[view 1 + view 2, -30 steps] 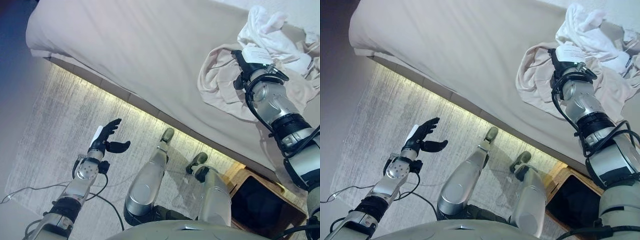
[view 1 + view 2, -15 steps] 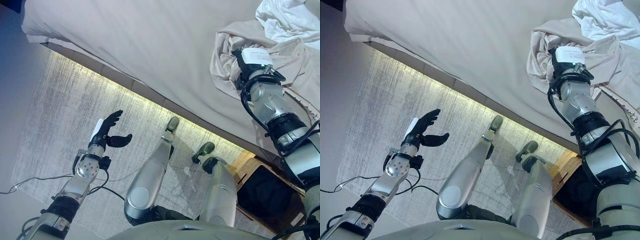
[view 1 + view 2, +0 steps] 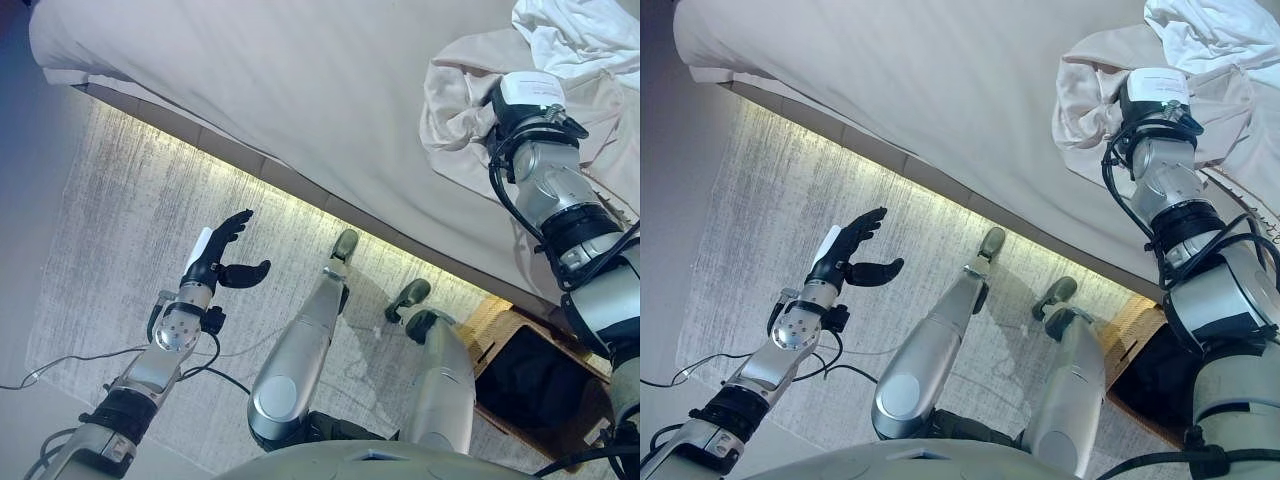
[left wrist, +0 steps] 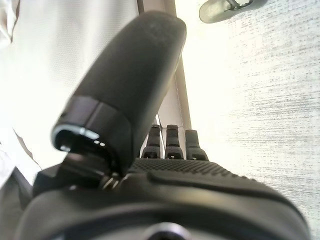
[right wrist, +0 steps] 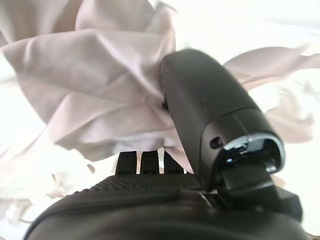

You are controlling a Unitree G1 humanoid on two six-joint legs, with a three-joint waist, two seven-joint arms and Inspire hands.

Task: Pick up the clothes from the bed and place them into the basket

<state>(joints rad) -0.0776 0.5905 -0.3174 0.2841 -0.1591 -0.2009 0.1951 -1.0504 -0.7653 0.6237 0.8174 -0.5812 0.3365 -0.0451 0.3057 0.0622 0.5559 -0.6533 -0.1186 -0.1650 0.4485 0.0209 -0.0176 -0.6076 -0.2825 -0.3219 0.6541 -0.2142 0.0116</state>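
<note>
Right hand (image 5: 200,130) is on the bed (image 3: 300,90), its thumb and fingers closing on a bunched beige garment (image 5: 95,95); I read this as a grip still closing, not yet firm on the cloth. White clothes (image 3: 580,35) lie just beyond it on the sheet, touching the beige piece. I see the basket (image 3: 530,385) on the floor beside the bed, below my right arm. Left hand (image 3: 222,258) hangs over the rug (image 3: 130,220), fingers loose and spread, holding nothing.

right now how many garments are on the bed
2: a crumpled beige cloth garment at the right hand, which is still closing on it, and a white cloth garment behind it; more may be hidden.
</note>
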